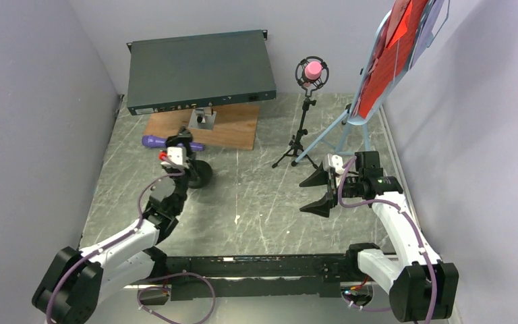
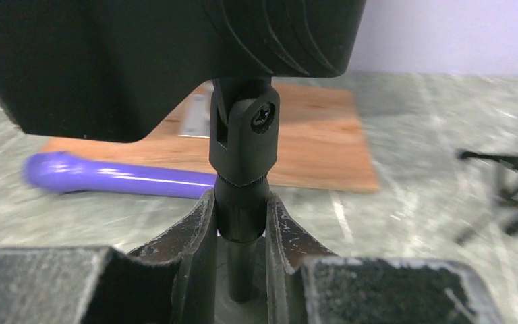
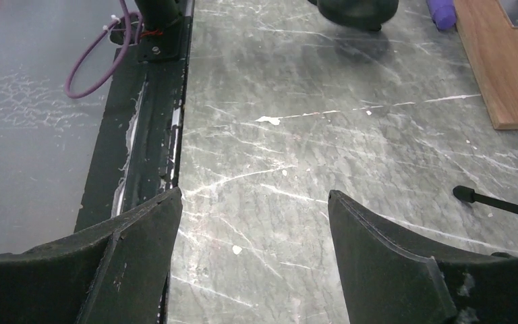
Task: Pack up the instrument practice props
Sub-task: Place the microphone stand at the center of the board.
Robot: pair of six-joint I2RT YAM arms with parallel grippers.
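Grey marbled counter (image 1: 256, 202) between lavender walls (image 1: 40, 101). The left hand (image 1: 189, 163) is clamped on the stem of the round-base mic holder (image 1: 200, 175), near the purple microphone (image 1: 156, 141); the right hand (image 1: 315, 192) stands apart, holding nothing

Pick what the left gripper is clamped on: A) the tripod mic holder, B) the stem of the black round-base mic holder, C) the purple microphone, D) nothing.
B: in the left wrist view the left gripper pinches the upright black stem of the round-base mic holder, while the purple microphone lies apart behind it.
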